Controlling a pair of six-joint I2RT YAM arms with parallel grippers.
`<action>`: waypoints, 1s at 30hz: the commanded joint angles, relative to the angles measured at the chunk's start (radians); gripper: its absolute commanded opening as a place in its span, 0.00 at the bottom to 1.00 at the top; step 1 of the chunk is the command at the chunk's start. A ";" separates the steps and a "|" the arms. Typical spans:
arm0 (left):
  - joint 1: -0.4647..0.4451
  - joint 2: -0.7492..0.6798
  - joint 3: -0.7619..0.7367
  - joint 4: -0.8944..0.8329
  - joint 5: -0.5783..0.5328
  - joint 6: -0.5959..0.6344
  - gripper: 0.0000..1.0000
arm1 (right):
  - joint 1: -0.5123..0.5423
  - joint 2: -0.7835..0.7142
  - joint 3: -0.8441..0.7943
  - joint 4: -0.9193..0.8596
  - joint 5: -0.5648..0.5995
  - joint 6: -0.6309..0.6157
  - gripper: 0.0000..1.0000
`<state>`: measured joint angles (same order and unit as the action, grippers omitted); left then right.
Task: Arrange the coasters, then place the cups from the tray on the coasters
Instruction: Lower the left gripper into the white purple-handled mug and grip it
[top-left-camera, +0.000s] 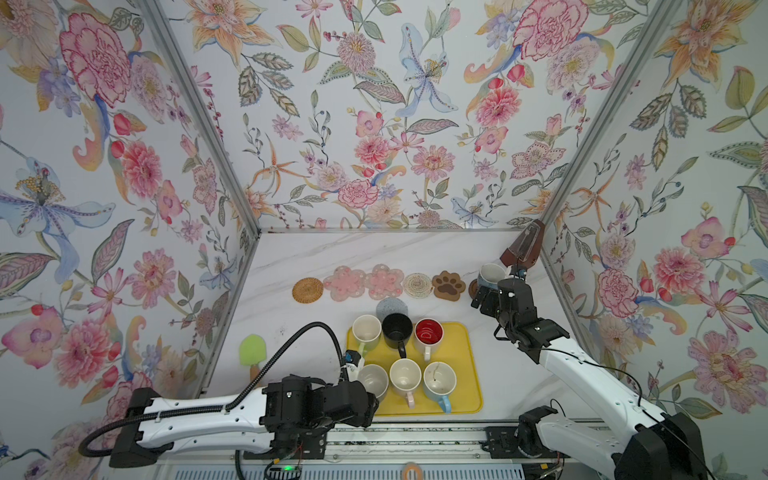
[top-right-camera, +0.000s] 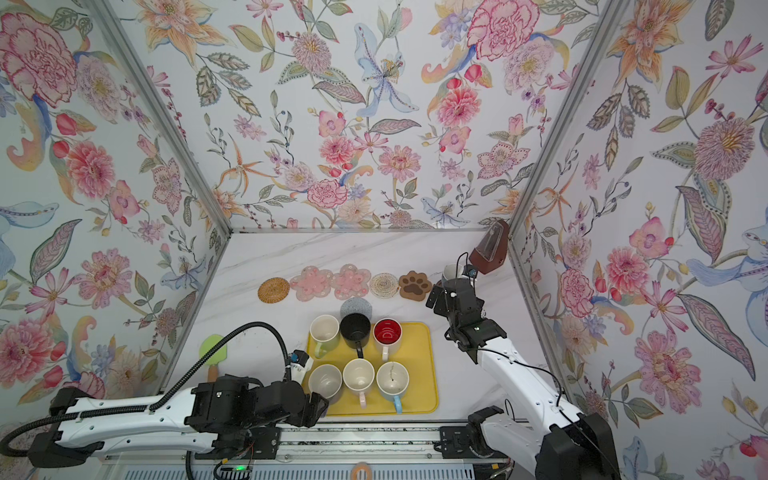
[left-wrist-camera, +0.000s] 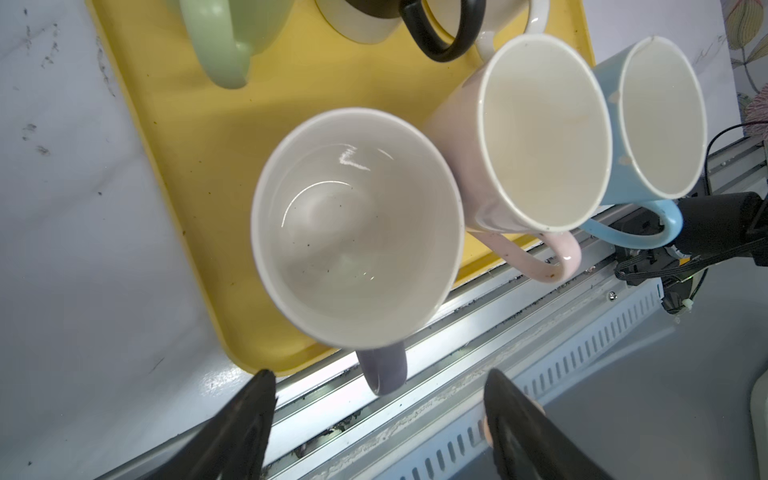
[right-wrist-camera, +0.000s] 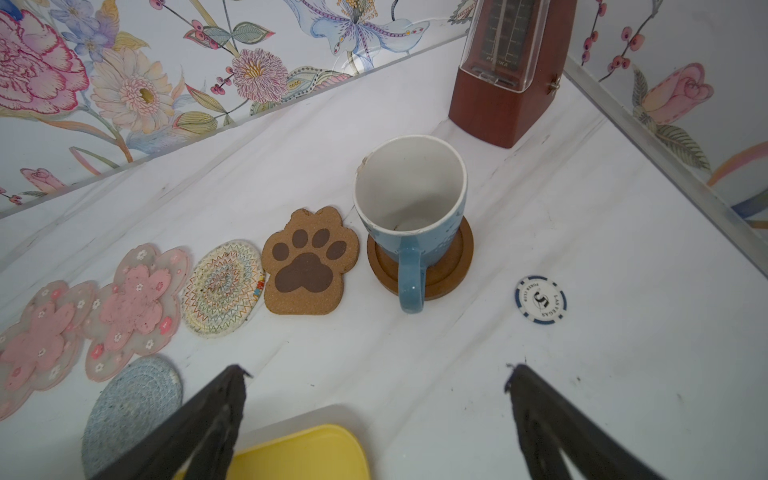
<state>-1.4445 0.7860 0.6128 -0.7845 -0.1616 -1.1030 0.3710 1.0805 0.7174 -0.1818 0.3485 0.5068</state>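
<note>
Seven coasters, one cup on one, six cups on the tray; left hand, right hand wide

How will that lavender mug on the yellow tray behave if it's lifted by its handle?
The lavender mug looks like glossy glazed ceramic: rigid, likely weighty and slippery. Held by its handle alone, it may tilt. It stands close beside the pink mug, so lifting could knock that.
</note>
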 joint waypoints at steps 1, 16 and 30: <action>-0.014 0.040 -0.013 -0.009 -0.003 -0.015 0.80 | 0.007 -0.012 -0.021 0.004 0.004 0.016 0.99; -0.021 0.192 0.010 0.014 -0.022 0.012 0.68 | 0.006 -0.010 -0.027 0.010 -0.004 0.012 0.99; -0.022 0.196 -0.035 0.007 -0.035 -0.004 0.46 | 0.006 0.001 -0.026 0.018 -0.015 0.015 0.99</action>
<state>-1.4544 1.0027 0.6029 -0.7547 -0.1658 -1.0985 0.3710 1.0809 0.7048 -0.1810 0.3401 0.5068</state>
